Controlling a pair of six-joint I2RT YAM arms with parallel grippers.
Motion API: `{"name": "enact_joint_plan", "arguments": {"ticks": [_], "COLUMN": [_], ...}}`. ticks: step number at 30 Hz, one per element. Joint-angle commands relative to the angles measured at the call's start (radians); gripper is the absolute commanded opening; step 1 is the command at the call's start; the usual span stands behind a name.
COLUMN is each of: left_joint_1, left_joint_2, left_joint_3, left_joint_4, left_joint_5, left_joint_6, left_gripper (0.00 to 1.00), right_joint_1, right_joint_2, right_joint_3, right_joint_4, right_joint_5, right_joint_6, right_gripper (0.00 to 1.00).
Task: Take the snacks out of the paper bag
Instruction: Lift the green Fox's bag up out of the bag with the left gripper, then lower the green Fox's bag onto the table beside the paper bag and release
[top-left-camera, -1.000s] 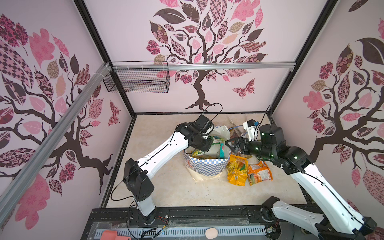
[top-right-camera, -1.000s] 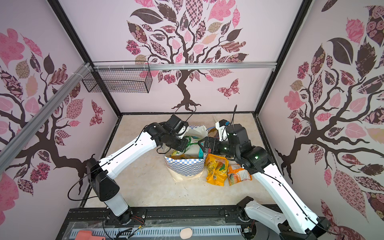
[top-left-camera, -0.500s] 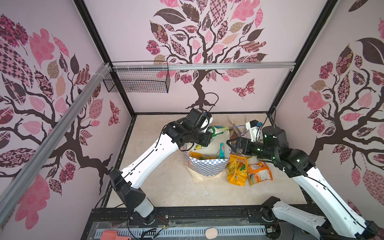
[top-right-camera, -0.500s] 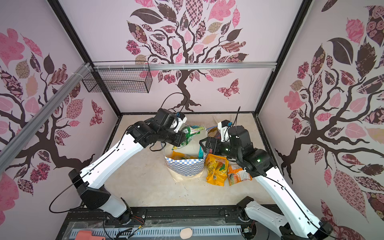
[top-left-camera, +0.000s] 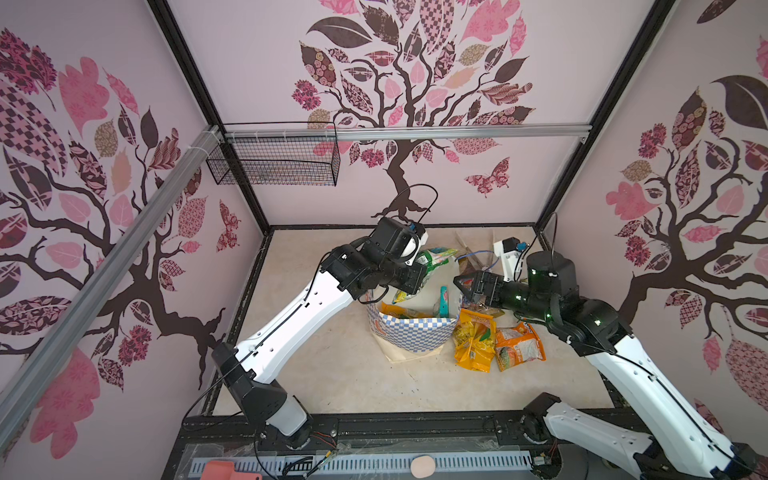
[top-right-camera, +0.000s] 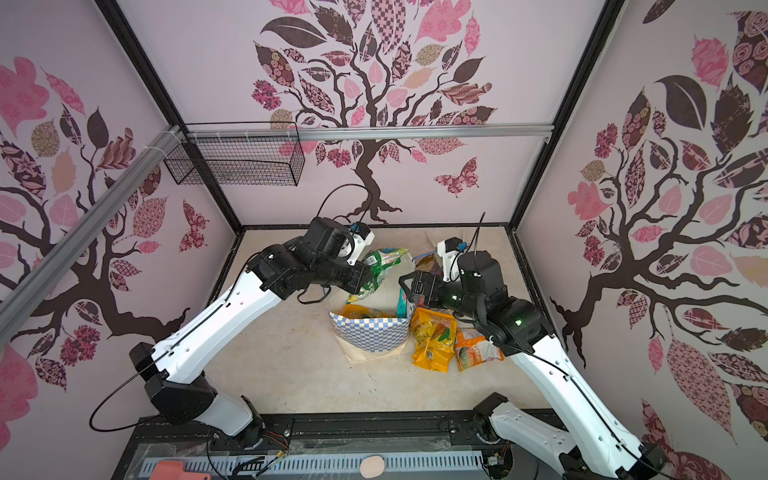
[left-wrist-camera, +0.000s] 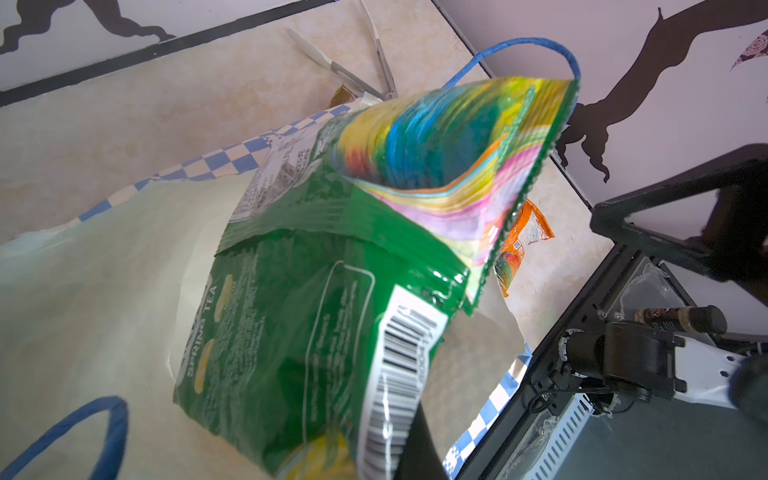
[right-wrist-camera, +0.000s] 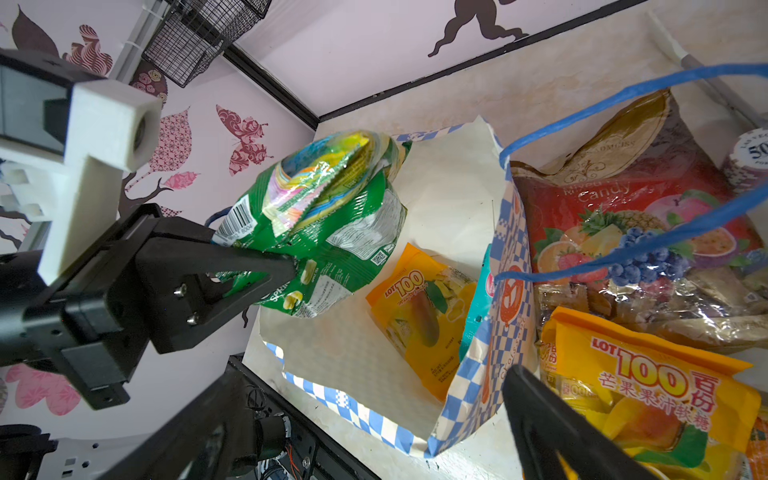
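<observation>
The green packet (right-wrist-camera: 332, 216) hangs just over the mouth of the paper bag (top-left-camera: 411, 334), pinched at one edge between the jaws of the left gripper (right-wrist-camera: 284, 262). The right gripper (top-left-camera: 460, 284), jaws spread and holding nothing, stands beside the bag. An orange packet (right-wrist-camera: 419, 311) lies inside. The grip takes only little foil, so I think the packet can slip and fall back in.

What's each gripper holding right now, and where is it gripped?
Left gripper pinches the green packet at its edge by the barcode, over the paper bag. Right gripper is open and empty.
</observation>
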Motion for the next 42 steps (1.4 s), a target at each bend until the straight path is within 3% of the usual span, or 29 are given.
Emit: {"name": "enact_joint_plan", "arguments": {"ticks": [1, 14, 24, 30, 38, 42], "left_joint_1": [-0.005, -0.012, -0.002, 0.125, 0.357, 0.505], "left_joint_2": [-0.047, -0.055, -0.064, -0.085, -0.177, -0.208], "left_joint_3": [0.105, 0.266, 0.373, 0.401, 0.27, 0.173], "left_joint_4": [0.079, 0.101, 0.067, 0.008, 0.036, 0.048], "left_joint_5": [0.008, -0.001, -0.22, -0.251, -0.229, -0.144], "left_joint_6": [0.023, 0.07, 0.167, 0.17, 0.132, 0.099], "left_gripper": [0.0, 0.0, 0.0, 0.0, 0.0, 0.0], "right_joint_1": [0.007, 0.007, 0.007, 0.006, 0.007, 0.006], "right_joint_2": [-0.029, -0.072, -0.09, -0.099, -0.115, -0.121], "right_joint_3": [-0.013, -0.049, -0.052, -0.047, -0.061, -0.067], "right_joint_4": [0.026, 0.051, 0.036, 0.024, 0.011, 0.013], "right_joint_5": [0.021, 0.056, 0.075, 0.098, 0.117, 0.126], "right_joint_6": [0.009, 0.021, 0.019, 0.004, -0.003, -0.003], "right_gripper": [1.0, 1.0, 1.0, 1.0, 1.0, 1.0]}}
